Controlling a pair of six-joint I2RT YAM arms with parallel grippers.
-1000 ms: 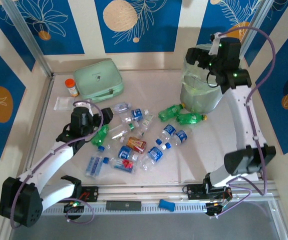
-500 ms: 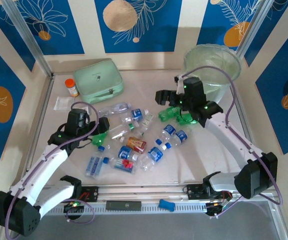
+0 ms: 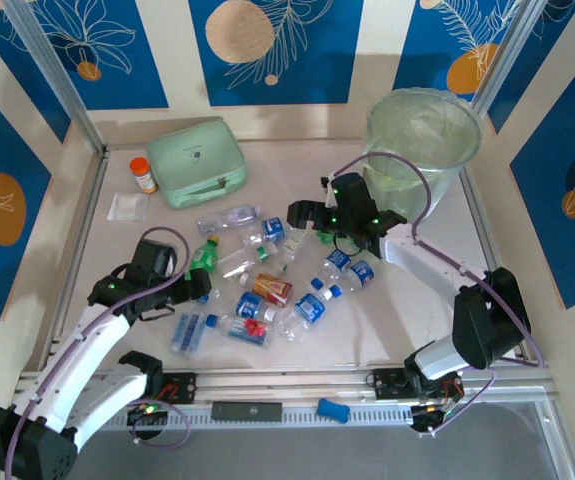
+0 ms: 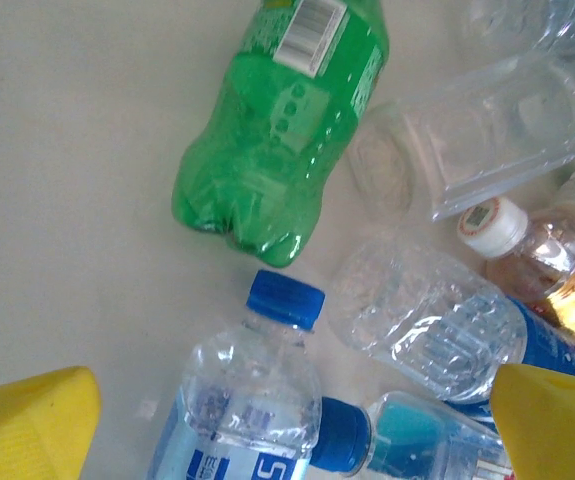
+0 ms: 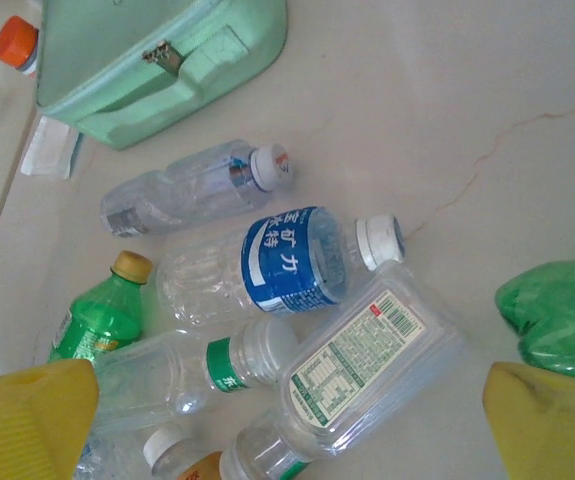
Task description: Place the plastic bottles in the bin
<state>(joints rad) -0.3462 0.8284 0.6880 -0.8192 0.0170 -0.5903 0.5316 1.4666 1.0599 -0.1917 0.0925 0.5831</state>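
Plastic bottles [image 3: 311,308] scattered between left gripper [image 3: 200,287], right gripper [image 3: 303,216], both open

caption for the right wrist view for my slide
Open right tool above scattered plastic bottles, with the mint-green case beyond them.

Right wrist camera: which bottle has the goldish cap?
The green bottle lying at the left edge. Its cap is tan-gold, while the clear bottles around it have white caps where their caps show.

Blue patterned walls [image 3: 307,60] (orange discs, white leaves); pale tabletop [image 3: 297,170]; aluminium corner posts [image 3: 55,75].
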